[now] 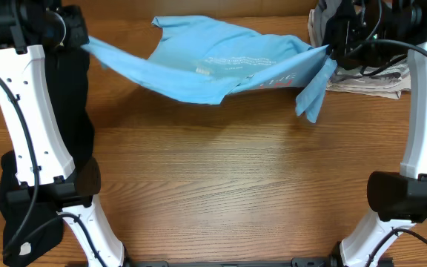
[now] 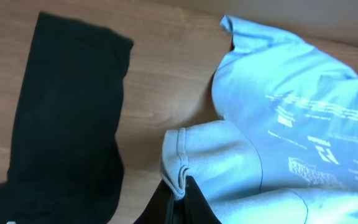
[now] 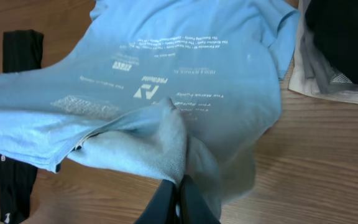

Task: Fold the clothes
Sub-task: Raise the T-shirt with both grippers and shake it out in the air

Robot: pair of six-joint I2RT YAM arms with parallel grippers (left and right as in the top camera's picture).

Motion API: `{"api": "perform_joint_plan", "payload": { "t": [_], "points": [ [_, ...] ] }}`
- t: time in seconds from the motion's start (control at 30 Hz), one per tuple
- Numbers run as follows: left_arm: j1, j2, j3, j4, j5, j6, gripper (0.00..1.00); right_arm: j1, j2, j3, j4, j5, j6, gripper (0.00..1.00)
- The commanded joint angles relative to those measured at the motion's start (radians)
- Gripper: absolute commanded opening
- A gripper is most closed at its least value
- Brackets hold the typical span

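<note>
The light blue T-shirt [image 1: 221, 63] with white and orange-red lettering hangs stretched between my two grippers above the far part of the table. My left gripper [image 1: 80, 41] is shut on one edge of the shirt, seen bunched in the left wrist view [image 2: 180, 180]. My right gripper [image 1: 330, 50] is shut on the opposite edge, seen in the right wrist view [image 3: 179, 180]. A shirt corner [image 1: 313, 93] dangles below the right gripper. The long black garment [image 1: 73, 96] lies along the left side of the table, also in the left wrist view [image 2: 67, 118].
A pile of grey-white and dark clothes [image 1: 369, 74] lies at the far right, also in the right wrist view [image 3: 340, 56]. The arm bases stand at the near left [image 1: 50, 193] and near right [image 1: 402, 196]. Bare wood [image 1: 228, 185] fills the near middle.
</note>
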Motion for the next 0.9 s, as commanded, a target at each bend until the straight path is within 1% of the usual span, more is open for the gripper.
{"api": "perform_joint_plan", "payload": {
  "t": [0.0, 0.07, 0.2, 0.37, 0.43, 0.63, 0.73, 0.87],
  "points": [
    [0.020, -0.094, 0.018, -0.004, -0.005, 0.051, 0.04, -0.001, -0.122, 0.018, 0.037, 0.008, -0.002, 0.04],
    [0.020, -0.169, 0.018, 0.031, -0.006, 0.058, 0.04, -0.001, -0.207, 0.018, 0.083, 0.046, 0.019, 0.04],
    [0.020, -0.279, 0.018, 0.092, -0.007, 0.057, 0.04, -0.001, -0.332, 0.018, 0.112, 0.083, 0.019, 0.04],
    [0.020, -0.376, 0.018, 0.194, -0.006, 0.056, 0.04, -0.002, -0.484, 0.018, 0.142, 0.119, 0.020, 0.04],
    [0.020, -0.393, 0.018, 0.260, 0.005, 0.040, 0.04, -0.002, -0.558, 0.018, 0.150, 0.190, 0.024, 0.04],
    [0.020, -0.399, 0.022, 0.341, 0.011, 0.037, 0.04, -0.002, -0.638, 0.019, 0.173, 0.222, 0.023, 0.04],
    [0.020, -0.448, 0.040, 0.385, 0.010, 0.037, 0.04, -0.002, -0.673, 0.053, 0.194, 0.229, 0.022, 0.04],
    [0.020, -0.542, 0.047, 0.406, -0.035, 0.042, 0.04, -0.002, -0.700, 0.143, 0.183, 0.229, 0.022, 0.04]
  ]
}}
